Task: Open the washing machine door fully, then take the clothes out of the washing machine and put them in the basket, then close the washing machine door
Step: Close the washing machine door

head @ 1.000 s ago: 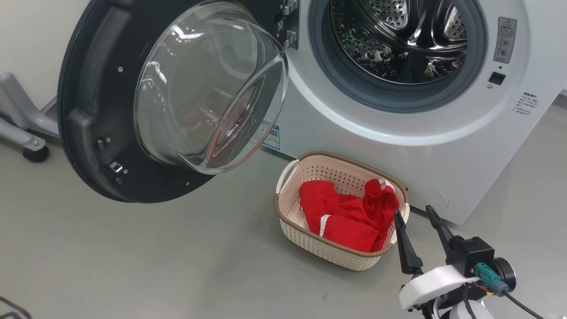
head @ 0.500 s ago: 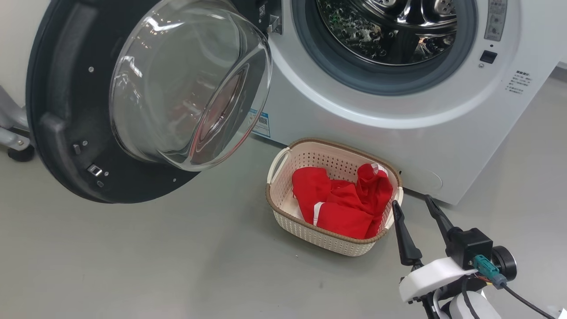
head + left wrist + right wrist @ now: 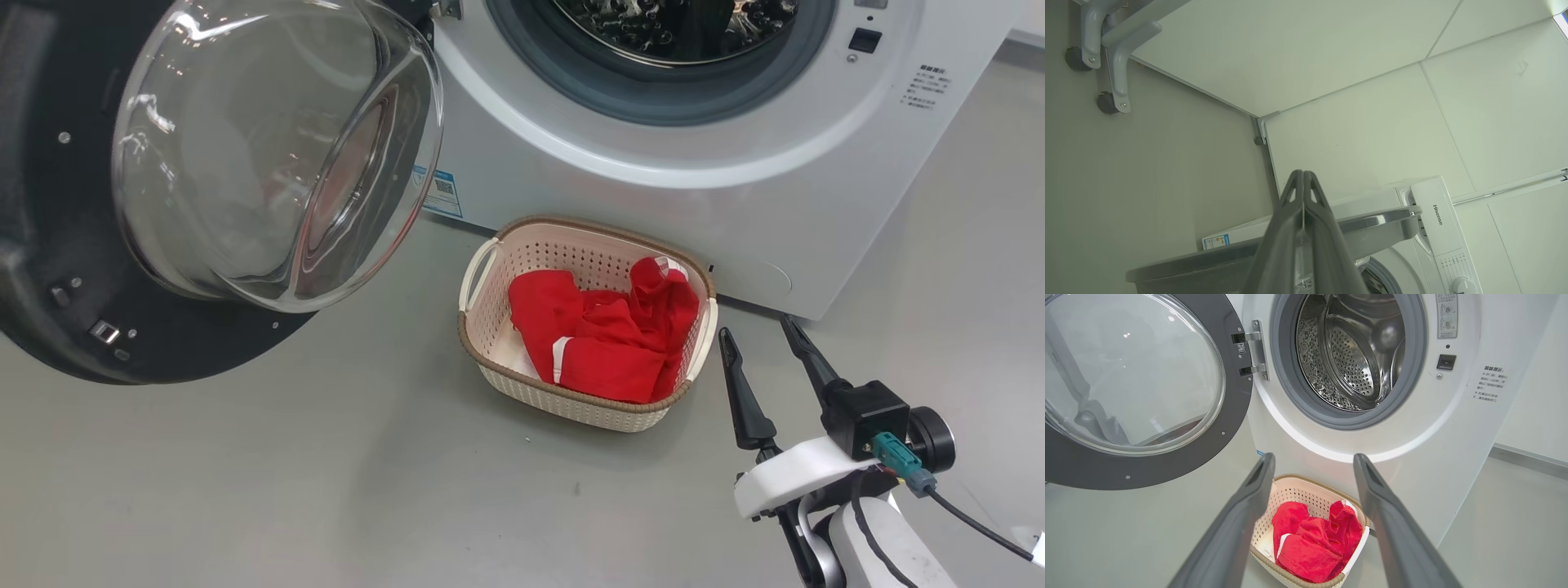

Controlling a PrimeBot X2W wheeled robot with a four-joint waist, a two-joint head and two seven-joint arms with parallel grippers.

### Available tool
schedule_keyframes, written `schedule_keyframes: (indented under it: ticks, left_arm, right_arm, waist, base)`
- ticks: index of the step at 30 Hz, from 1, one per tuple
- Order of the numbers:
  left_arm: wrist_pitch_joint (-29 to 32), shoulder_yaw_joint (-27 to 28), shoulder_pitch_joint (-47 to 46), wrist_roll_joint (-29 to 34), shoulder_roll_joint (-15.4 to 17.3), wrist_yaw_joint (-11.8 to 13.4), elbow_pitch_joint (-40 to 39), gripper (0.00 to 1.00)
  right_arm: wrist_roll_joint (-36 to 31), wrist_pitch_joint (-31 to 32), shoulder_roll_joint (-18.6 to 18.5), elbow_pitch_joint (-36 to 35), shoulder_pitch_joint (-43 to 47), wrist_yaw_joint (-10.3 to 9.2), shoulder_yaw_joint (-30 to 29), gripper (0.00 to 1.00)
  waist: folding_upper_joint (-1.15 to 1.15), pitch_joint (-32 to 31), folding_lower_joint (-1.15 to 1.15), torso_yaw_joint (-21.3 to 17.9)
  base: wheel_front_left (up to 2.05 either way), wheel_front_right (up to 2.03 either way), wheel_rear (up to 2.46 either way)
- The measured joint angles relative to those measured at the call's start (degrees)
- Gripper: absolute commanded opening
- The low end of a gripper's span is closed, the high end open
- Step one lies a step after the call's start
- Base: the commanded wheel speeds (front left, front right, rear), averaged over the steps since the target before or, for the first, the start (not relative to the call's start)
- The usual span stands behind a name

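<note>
Two claws: our right claw gapes empty at lower right beside the basket of clothes; our left claw, pinched shut on nothing, we judge nearer the washing machine door swung wide at upper left

Grey matte floor; white wall panels meet at corner seam. Two grey metal frame legs on dark casters stand beside wall panel.
</note>
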Motion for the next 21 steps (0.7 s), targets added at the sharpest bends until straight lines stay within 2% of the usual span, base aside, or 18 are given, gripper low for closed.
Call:
schedule_keyframes:
  ticks: [11,21]
  left_arm:
    - [3.70,-1.75,-2.24,-1.75,0.11,-1.55,5.65,0.00]
    - [8.13,-3.66,-4.21,-3.19,0.02,-3.61,8.70,0.00]
  right_arm:
    - [-0.41,-0.01,-0.91,-0.19,-1.35,0.13,-0.52,1.00]
    - [-0.41,-0.01,-1.29,-0.18,-2.42,-0.08,-1.26,1.00]
  waist:
    - [0.00,3.39,0.00,-3.03]
    - [0.00,5.10,0.00,-3.23]
  base:
    - [0.00,0.00,0.00]
    - [0.00,0.00,0.00]
